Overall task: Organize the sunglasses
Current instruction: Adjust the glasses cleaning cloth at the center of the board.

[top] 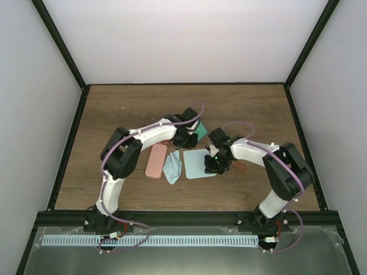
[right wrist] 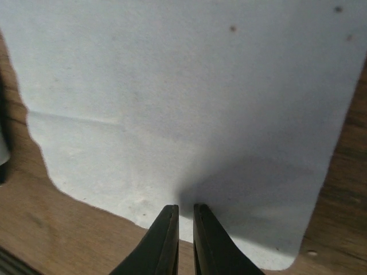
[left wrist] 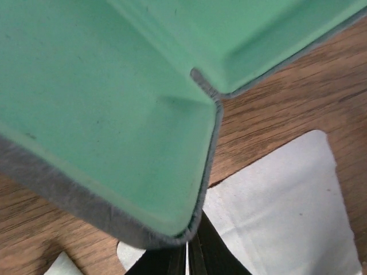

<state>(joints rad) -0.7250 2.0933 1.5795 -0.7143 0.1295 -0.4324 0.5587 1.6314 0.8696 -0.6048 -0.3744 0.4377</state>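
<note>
Left gripper (left wrist: 188,258): dark fingers pressed together on the near corner rim of the green-lined case (left wrist: 114,114), an open oblong case with a smooth mint-green lining, moulded rounded corners and a fuzzy grey felt-like outer edge. From the top this green-lined case (top: 199,128) sits mid-table, just beyond the left gripper (top: 186,139). A pale cloth shows on the wood behind that corner in the left wrist view; which cloth, cannot tell.

Right gripper (right wrist: 185,215): black tapered fingers almost together with only a thin slit between them, tips at the near edge of the flat cloth (right wrist: 189,103), a light blue, matte rectangle with rounded corners and a faint fold crease. Cannot tell if fabric is caught in the slit. In the top view the right gripper (top: 215,166) is over the right edge of that flat cloth (top: 198,164).

The orange-red sunglasses (top: 241,168), small and thin-framed, lie on the table just right of the right gripper, partly hidden by it. No other pair can be made out.

The pink case (top: 156,161), a closed, smooth oblong with rounded ends, lies left of centre. The crumpled cloth (top: 172,167), light blue and bunched to a point, lies between it and the flat cloth. The brown wood-grain table (top: 114,109) is matte.
</note>
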